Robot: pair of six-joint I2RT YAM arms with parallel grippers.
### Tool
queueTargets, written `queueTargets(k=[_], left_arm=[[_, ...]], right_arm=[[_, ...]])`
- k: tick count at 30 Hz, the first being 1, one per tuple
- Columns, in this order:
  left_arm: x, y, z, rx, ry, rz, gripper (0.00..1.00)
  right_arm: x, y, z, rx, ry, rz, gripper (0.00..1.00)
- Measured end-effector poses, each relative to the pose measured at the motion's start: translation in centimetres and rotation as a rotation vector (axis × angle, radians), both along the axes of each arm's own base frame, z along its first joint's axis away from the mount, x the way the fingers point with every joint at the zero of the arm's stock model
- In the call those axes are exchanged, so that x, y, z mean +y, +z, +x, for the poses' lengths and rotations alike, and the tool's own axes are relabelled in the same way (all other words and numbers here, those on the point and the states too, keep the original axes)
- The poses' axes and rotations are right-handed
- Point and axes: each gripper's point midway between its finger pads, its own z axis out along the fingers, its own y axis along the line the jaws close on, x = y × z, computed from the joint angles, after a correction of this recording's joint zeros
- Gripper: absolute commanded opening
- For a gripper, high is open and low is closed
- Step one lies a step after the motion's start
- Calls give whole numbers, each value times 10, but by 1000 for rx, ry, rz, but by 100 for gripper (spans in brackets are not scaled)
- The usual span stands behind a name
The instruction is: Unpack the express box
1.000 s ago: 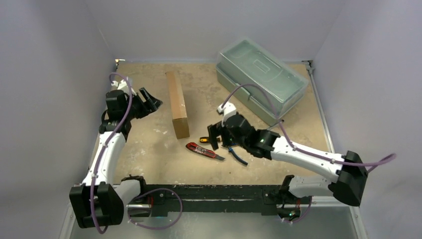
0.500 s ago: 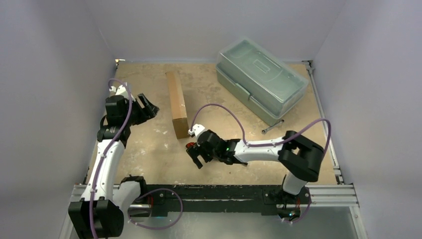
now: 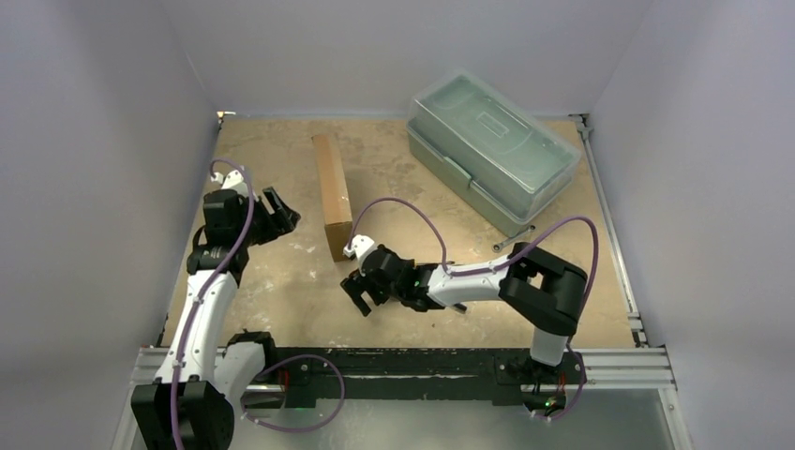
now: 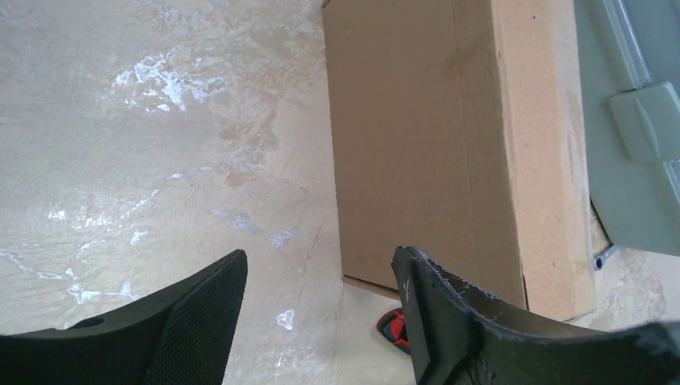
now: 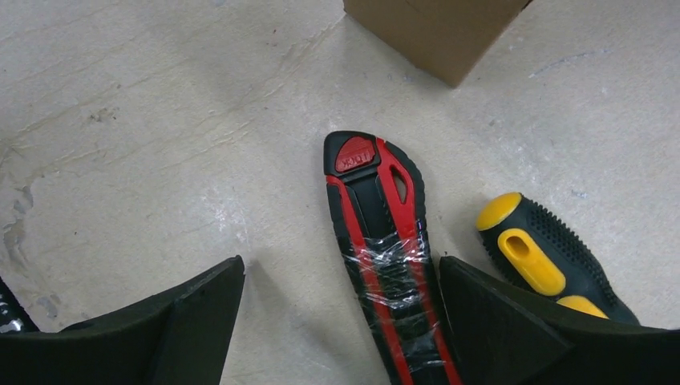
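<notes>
Under R end effector: knife, screwdriver, near express box.

The express box is plain brown cardboard with no print. The toolbox is translucent grey-green. The knife is black with red stripes and a red end button, and is banded with clear glossy tape. The screwdriver handle is black, stippled with fine dots, with yellow inlays. The table top is sandy beige, mottled with white scuffs. The arms are white with black joints, and their cables are purple.
</notes>
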Motion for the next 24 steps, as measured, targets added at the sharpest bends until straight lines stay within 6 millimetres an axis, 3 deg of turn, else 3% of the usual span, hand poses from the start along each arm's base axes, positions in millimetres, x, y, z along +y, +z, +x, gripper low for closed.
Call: queueTargets(k=[4,15,22,24], left_arm=[[0,-7,2,13,-1,-1,67],[-4,-11,5,18,-24,-16,66],[-2,-14,6,20,-30,6,74],[2,-14,5,23,-14,22,75]], right_arm=[[-3,-2,0,-34,-60,-21,81],[-2,-5,-9,-61,-216,-15,26],[3,-3,-18,-16,-189,9,1],[4,-3,-19,-11,-189,14,0]])
